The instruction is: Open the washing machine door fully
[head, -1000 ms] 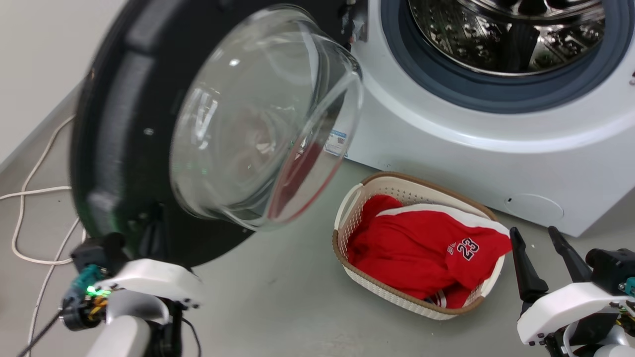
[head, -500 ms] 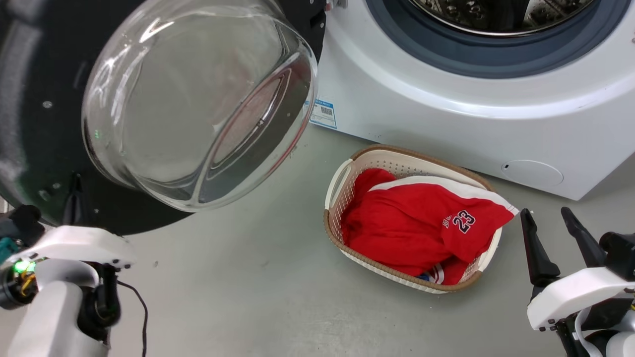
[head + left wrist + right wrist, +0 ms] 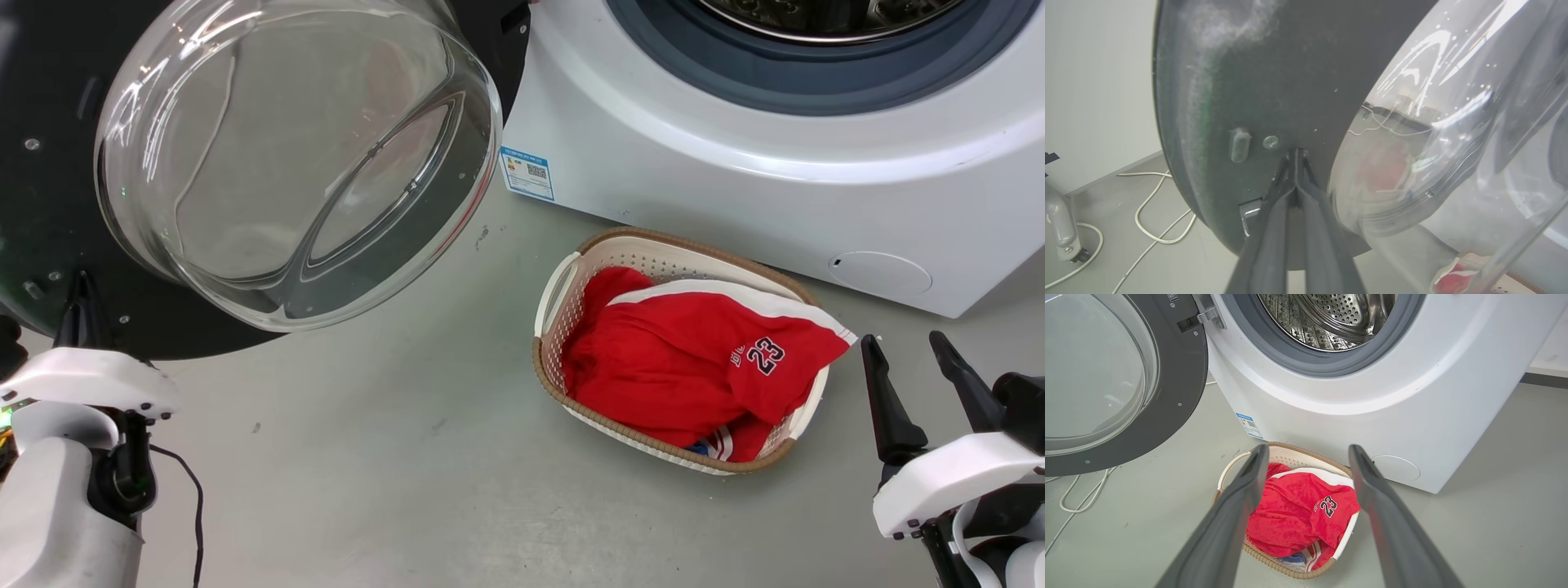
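The washing machine door hangs open, left of the washing machine. It looks heavy and stiff, with a slippery glass bowl. The left gripper, fingers pinched together, touches its black part, which looks like a good spot to push. The right gripper gapes wide, empty.

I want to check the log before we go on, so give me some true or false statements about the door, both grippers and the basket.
1. The washing machine door stands open. True.
2. The left gripper has its fingers spread wide. False: they are closed together, tips at the door's dark inner face.
3. The right gripper is open and holds nothing. True.
4. The basket is empty. False: a red garment lies in it.
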Available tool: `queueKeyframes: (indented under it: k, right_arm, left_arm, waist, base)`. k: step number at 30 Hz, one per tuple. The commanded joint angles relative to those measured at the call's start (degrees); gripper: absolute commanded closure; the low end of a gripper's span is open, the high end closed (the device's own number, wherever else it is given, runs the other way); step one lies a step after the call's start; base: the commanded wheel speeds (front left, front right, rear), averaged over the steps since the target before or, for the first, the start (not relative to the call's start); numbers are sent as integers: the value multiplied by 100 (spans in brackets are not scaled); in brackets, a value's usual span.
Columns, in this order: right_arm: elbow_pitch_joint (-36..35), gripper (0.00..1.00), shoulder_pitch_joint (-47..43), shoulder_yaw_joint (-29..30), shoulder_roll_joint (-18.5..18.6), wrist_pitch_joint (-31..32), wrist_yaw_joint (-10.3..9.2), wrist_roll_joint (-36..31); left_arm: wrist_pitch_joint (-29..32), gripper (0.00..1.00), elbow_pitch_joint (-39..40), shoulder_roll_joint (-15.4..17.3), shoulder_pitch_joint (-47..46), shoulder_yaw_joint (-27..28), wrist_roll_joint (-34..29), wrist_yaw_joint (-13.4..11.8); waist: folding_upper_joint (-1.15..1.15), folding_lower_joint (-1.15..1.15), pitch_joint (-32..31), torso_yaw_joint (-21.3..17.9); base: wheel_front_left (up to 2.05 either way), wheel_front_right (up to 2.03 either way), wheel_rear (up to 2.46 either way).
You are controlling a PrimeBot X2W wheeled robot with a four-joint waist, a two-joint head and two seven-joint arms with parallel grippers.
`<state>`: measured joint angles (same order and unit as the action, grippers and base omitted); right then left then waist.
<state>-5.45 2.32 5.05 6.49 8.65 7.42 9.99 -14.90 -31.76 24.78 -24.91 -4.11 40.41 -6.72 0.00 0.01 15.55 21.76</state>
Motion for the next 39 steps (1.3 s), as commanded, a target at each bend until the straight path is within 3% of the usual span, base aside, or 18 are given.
queueKeyframes:
  k: [1,12,22,23,25,26,39]
  right_arm:
    - [-26,0,81,-1,11,15,13,-42]
    - [172,0,-55,-31,-117,-206,13,22]
    - [362,0,-240,-163,-258,-376,13,58]
    - [387,0,-261,-175,-270,-397,13,66]
    - [414,0,-289,-185,-281,-423,13,89]
    - [434,0,-308,-202,-289,-438,13,120]
    - [429,0,-426,-316,-331,-553,13,101]
  left_arm:
    - [-34,100,-50,-42,-73,50,-80,28]
    - [-29,100,657,-399,680,282,-655,45]
    - [-25,99,1800,-786,1810,-2,-1307,-232]
    - [5,63,1883,-822,1906,-69,-1348,-253]
    - [84,5,2065,-854,2026,-179,-1405,-296]
    - [109,0,2153,-877,2094,-232,-1438,-326]
    - [545,0,2974,-815,2420,-683,-1744,-477]
  waist:
    - [0,-1,-31,3]
    - [0,-1,-407,-33]
    - [0,-1,-945,-87]
    - [0,-1,-997,-103]
    - [0,-1,-1078,-142]
    - [0,-1,-1119,-165]
    - [0,-1,-1394,-619]
  base:
    - [0,0,0]
    - [0,0,0]
    - [0,0,0]
    - [0,0,0]
    - [0,0,0]
    - [0,0,0]
    - [0,0,0]
